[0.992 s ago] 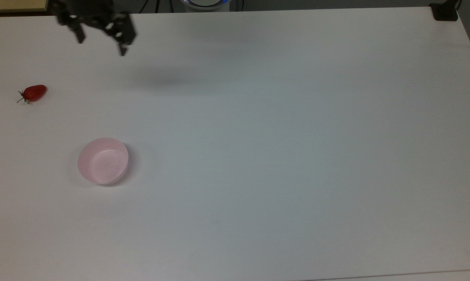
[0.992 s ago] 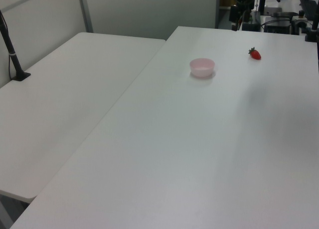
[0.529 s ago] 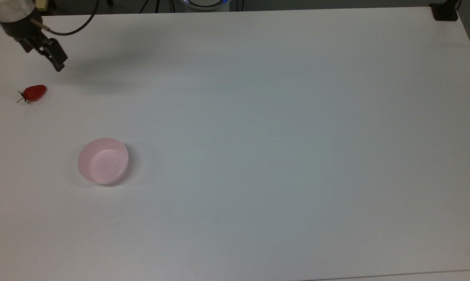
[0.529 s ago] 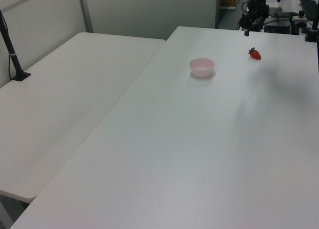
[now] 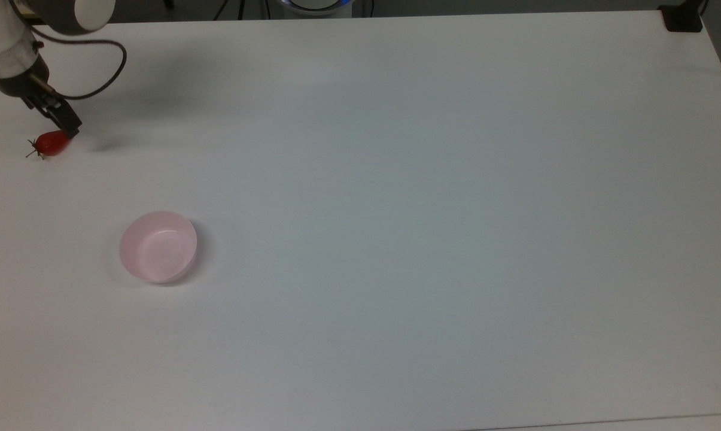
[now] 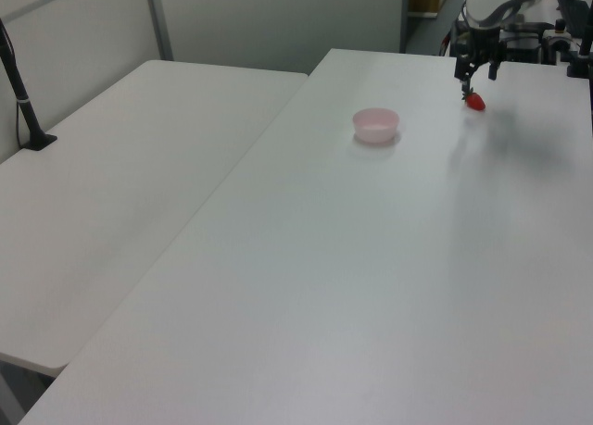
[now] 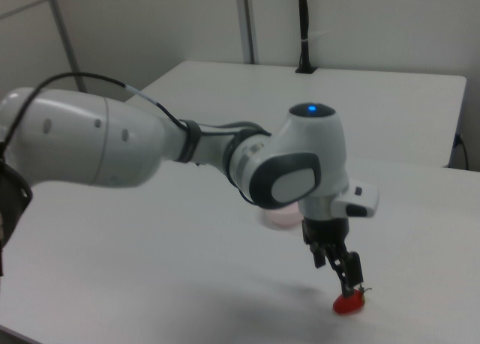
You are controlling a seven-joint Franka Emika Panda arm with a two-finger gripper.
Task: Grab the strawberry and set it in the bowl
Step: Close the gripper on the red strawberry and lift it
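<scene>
Jaws: parted, both fingers still above the fruit, nothing gripped that I can confirm.
Gripper (image 6: 476, 73): just above the strawberry, tips still clear of the table; in the top view the gripper's dark tip (image 5: 68, 127) overlaps the fruit's blunt end.
Strawberry (image 5: 50, 143): lying on the table, leafy stem pointing to the top view's left, close to the left edge of the top view; whether metal is touching it, I cannot tell.
Arm (image 7: 225, 157): white, reaching in from the right view's left, wrist turned straight down over the fruit.
Cable (image 5: 100, 72): black loop hanging off the wrist.
Bowl (image 5: 158, 246): pale pink, upright, nothing in it, well apart from the strawberry, lower and to the right in the top view.
Table (image 5: 432, 209): white, carrying both items.
</scene>
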